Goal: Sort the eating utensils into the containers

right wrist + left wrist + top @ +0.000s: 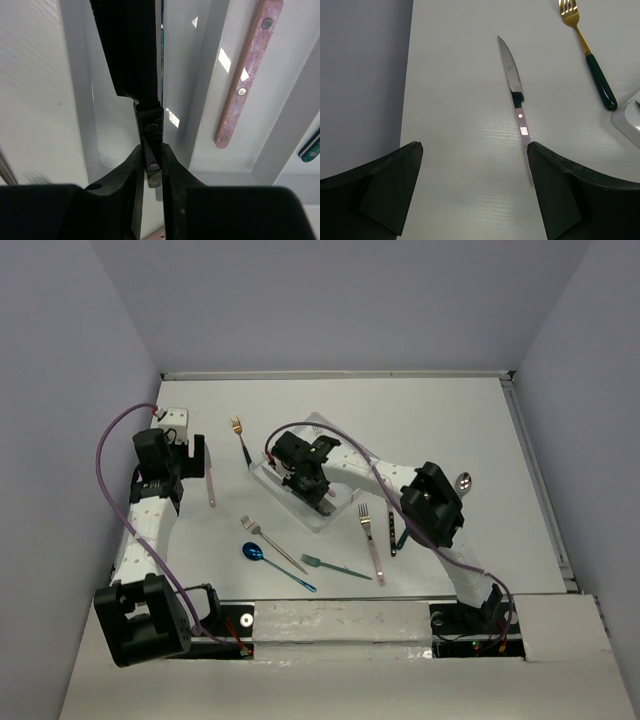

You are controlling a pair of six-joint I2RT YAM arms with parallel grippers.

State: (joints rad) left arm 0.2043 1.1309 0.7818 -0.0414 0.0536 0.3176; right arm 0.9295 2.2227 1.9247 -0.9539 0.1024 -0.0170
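TABLE-TOP SORT: The right jaws are clenched on the end of a dark-handled utensil, holding it in line with a long compartment of the white tray near the middle of the table. Whether it touches the tray floor cannot be told. A riveted pink handle lies in the next compartment, and the tip of a teal-edged handle shows in the one beyond.

The left jaws stand wide apart, grasping nothing, above a pink-handled knife lying flat at the table's left side. Past it, a gold fork with a dark green handle lies just beside the tray's corner.

Nearer the arms' bases, loose on the table, are a silver fork, a blue spoon, a teal utensil, a pink-handled fork and a slim dark piece. A silver spoon peeks out beside the right arm.
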